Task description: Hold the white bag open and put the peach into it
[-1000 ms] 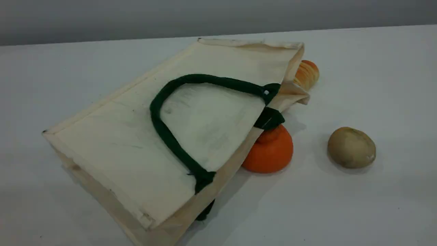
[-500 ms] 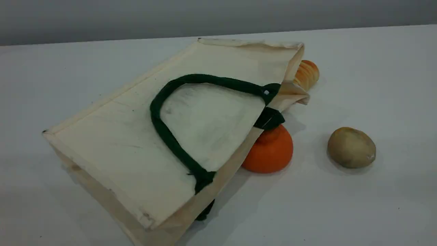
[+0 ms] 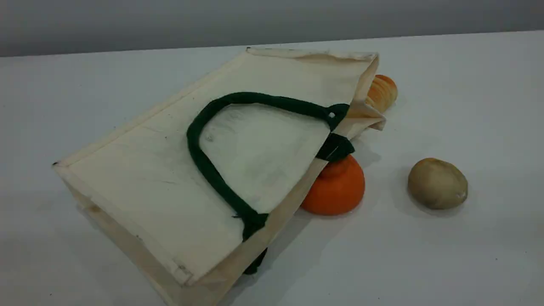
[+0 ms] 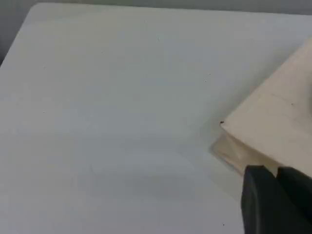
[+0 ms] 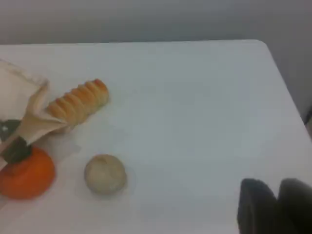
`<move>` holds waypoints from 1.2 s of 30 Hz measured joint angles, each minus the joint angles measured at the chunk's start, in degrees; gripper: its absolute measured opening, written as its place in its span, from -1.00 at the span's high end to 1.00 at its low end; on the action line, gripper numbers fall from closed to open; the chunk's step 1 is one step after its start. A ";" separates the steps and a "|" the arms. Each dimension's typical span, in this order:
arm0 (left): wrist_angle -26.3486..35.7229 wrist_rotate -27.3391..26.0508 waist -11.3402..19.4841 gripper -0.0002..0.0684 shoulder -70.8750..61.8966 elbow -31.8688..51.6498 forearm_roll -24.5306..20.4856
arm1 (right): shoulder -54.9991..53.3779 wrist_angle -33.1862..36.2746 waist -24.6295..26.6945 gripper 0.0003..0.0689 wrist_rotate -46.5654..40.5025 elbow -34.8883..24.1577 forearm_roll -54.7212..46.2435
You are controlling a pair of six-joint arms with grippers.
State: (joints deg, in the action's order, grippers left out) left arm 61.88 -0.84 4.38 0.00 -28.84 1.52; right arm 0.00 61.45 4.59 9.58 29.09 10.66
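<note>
bag: white bag (image 3: 178, 170) lies flat at centre, mouth toward 3 o'clock, green handle (image 3: 212, 170) on top
peach: the orange fruit at the bag mouth
edges: table (image 3: 467, 263) far edge at 12; open room from 4 to 6
neighbours: orange fruit (image 3: 338, 191) touches bag mouth; brown lump (image 3: 437, 183) apart at 3; ridged bread roll (image 3: 382, 91) at 1
writing: none readable
left gripper (image 4: 277, 170): empty, jaw gap unclear, cannot tell
right gripper (image 5: 277, 184): empty, cannot tell

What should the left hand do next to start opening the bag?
Probably move the left hand across to the upper green handle, near the mouth of the white bag. The bag lies flat on its side, mouth collapsed beside the orange fruit, and the hand sits off its far corner.
</note>
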 joint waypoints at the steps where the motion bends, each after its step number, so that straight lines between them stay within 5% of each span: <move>1: 0.00 0.00 0.00 0.69 0.00 0.00 0.00 | 0.00 0.00 -0.04 0.76 -0.06 0.00 0.00; 10: 0.00 0.05 0.00 0.66 0.00 0.00 0.00 | 0.00 0.00 -5.22 0.75 -0.07 0.00 0.17; 36: 0.00 0.05 0.00 0.57 0.00 0.00 0.00 | 0.00 0.00 -6.35 0.66 -0.06 0.00 0.17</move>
State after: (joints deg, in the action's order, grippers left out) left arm 61.88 -0.78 4.38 0.00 -28.84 1.52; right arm 0.00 61.45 -1.76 9.51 29.09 10.83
